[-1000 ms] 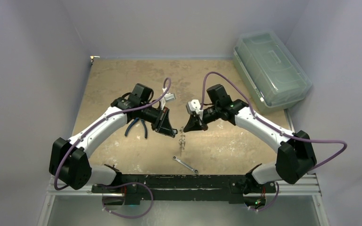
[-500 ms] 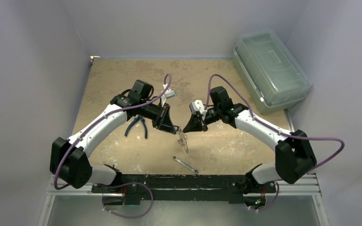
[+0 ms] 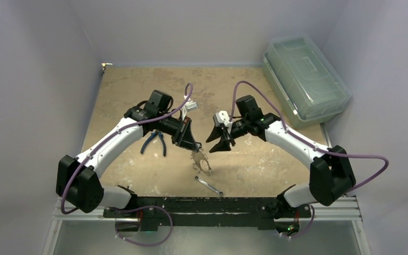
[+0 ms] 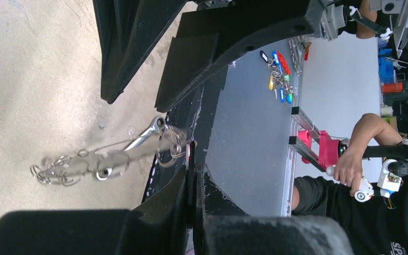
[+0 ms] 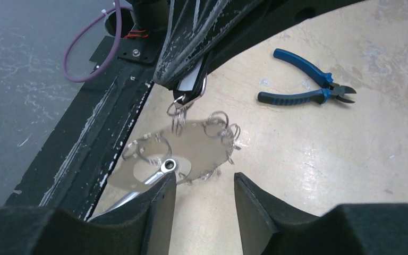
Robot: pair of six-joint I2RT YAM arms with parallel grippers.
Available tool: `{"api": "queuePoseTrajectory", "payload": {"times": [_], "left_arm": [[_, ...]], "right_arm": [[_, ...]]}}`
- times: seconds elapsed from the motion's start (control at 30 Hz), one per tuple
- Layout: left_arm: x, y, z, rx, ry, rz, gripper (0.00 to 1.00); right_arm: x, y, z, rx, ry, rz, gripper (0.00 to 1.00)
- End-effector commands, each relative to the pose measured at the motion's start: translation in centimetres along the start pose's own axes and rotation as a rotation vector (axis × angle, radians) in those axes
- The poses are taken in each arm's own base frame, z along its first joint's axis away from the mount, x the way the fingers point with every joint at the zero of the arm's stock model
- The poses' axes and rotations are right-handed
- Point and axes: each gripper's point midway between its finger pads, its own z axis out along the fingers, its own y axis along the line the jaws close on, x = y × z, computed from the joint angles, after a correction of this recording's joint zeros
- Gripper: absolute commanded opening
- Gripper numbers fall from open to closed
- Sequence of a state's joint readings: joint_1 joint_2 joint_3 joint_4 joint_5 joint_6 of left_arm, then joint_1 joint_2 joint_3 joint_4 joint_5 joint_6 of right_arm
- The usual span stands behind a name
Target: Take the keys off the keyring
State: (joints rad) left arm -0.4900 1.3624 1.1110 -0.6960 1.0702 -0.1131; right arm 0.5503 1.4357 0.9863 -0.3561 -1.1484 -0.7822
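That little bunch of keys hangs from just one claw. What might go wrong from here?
1. The keys look blurred, likely swinging under the left gripper, so the open right gripper may close on air or on the wrong piece.
2. The left gripper pinches only the keyring at its fingertips; a hard tug might pull it free and drop the bunch near the wrench.
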Motion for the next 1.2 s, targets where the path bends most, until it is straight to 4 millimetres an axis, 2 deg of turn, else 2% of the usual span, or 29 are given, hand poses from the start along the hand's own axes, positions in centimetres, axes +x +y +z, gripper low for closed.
{"api": "queuePoseTrajectory", "payload": {"times": [0.0, 0.13, 0.43, 0.57, 0.9, 1.03, 1.17], "left_arm": [[-1.7, -2.1, -0.9, 0.041, -0.053, 0.083, 0.00], [-1.8, -2.0, -0.9, 0.038, -0.059, 0.079, 0.00], [-1.9, -1.9, -0.8, 0.035, -0.064, 0.073, 0.00], [-1.9, -1.8, -0.8, 0.034, -0.064, 0.070, 0.00], [-1.8, -1.6, -0.6, 0.035, -0.067, 0.056, 0.00], [-1.8, -1.5, -0.6, 0.033, -0.067, 0.054, 0.00], [-1.7, -1.6, -0.6, 0.034, -0.068, 0.051, 0.00]], "right_arm": [[-2.7, 0.2, -0.7, -0.009, -0.018, -0.025, 0.49], [-3.7, 0.6, -0.1, -0.011, -0.018, 0.021, 0.49], [-4.4, 1.1, 0.6, -0.031, -0.038, 0.074, 0.48], [-5.1, 1.0, 0.5, -0.035, -0.047, 0.071, 0.44], [-5.2, 0.5, 0.8, -0.015, -0.053, 0.085, 0.40], [-5.2, 0.3, 0.8, -0.005, -0.049, 0.086, 0.31], [-5.0, 0.1, 0.8, 0.008, -0.044, 0.092, 0.15]]}}
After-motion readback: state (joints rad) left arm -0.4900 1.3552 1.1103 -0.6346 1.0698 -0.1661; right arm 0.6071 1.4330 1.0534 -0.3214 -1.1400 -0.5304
